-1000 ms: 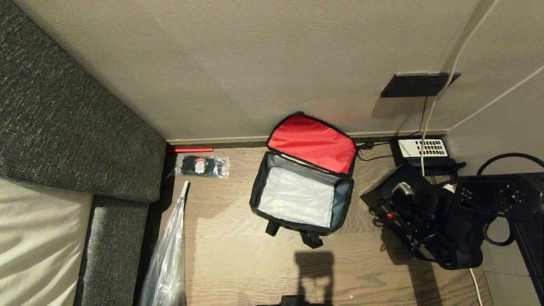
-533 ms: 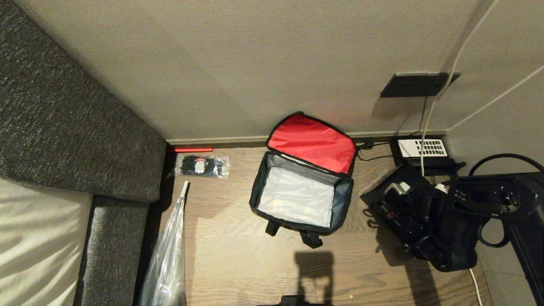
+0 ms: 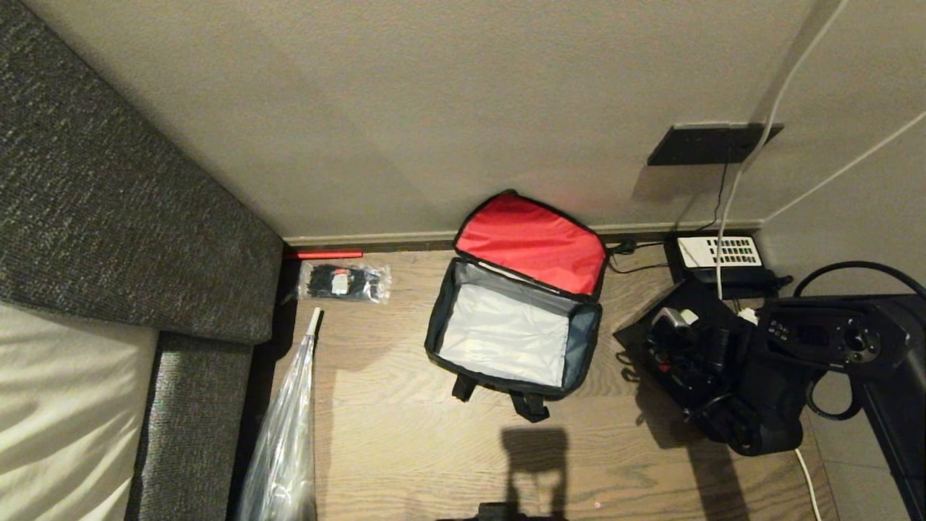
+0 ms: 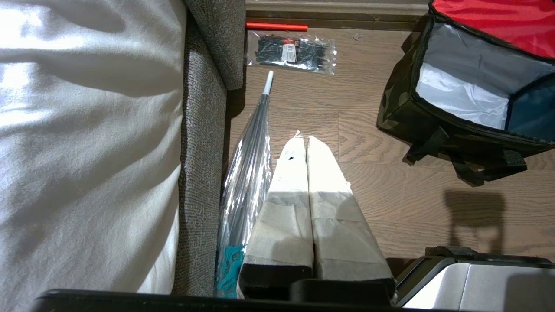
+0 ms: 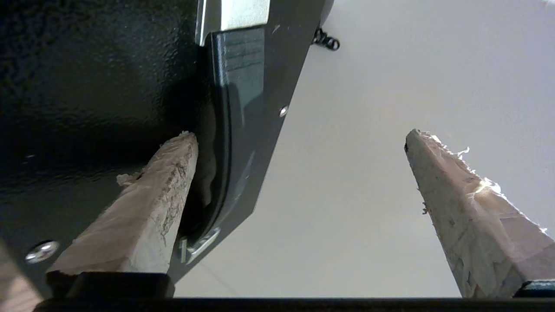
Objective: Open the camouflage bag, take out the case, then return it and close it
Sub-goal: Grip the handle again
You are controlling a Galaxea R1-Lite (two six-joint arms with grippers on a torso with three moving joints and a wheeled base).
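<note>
In the head view, the small boxy camouflage bag sat on the wooden plank floor close to the beige wall, its red-lined lid thrown back against the skirting and its pale interior exposed. To its left lay a clear packet of black cable ties and a folded clear plastic umbrella beside the grey woven sofa. To its right stood a black desk phone with a white keypad, and nearer, a black hard case partly covered by the right arm.

In the left wrist view, the left gripper hung above the floor near the umbrella, its two taped fingers pressed together with nothing between them. The bag stood well apart from it (camouflage cloth and black straps visible on the near side).

In the right wrist view, the right gripper was spread wide and held nothing; one taped finger lay against the black case, the other stood free before the pale wall.
</note>
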